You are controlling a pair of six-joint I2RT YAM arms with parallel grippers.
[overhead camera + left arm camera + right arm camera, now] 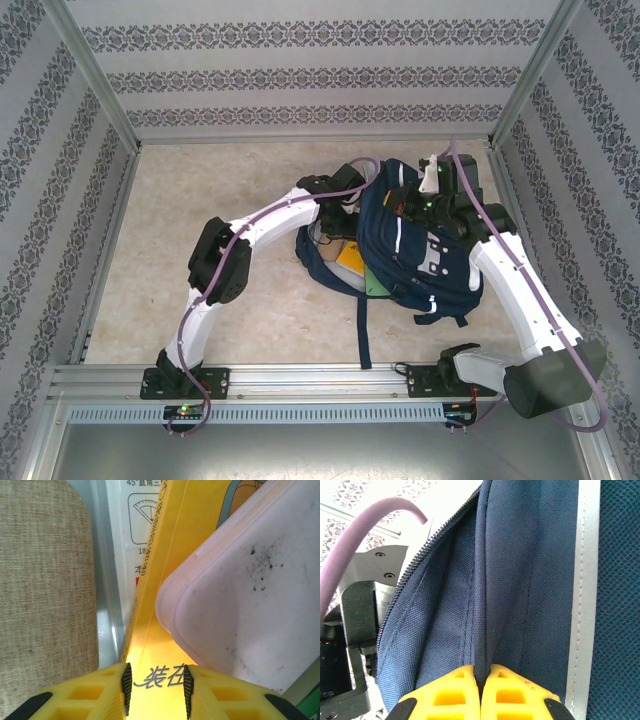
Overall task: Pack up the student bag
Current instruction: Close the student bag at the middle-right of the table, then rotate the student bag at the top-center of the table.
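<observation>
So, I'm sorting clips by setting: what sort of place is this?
Likely a staged robot test booth, not a real room: patterned wall panels in a metal frame, and two arms bolted to a rail around a student bag.

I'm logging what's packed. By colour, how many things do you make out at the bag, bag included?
Navy: 1, the bag
Yellow: 1, a book
Pink: 1, a case
Green: 1, a flat item
Tan: 1, a case
White: 1, a ruler pack
Total: 6
</observation>
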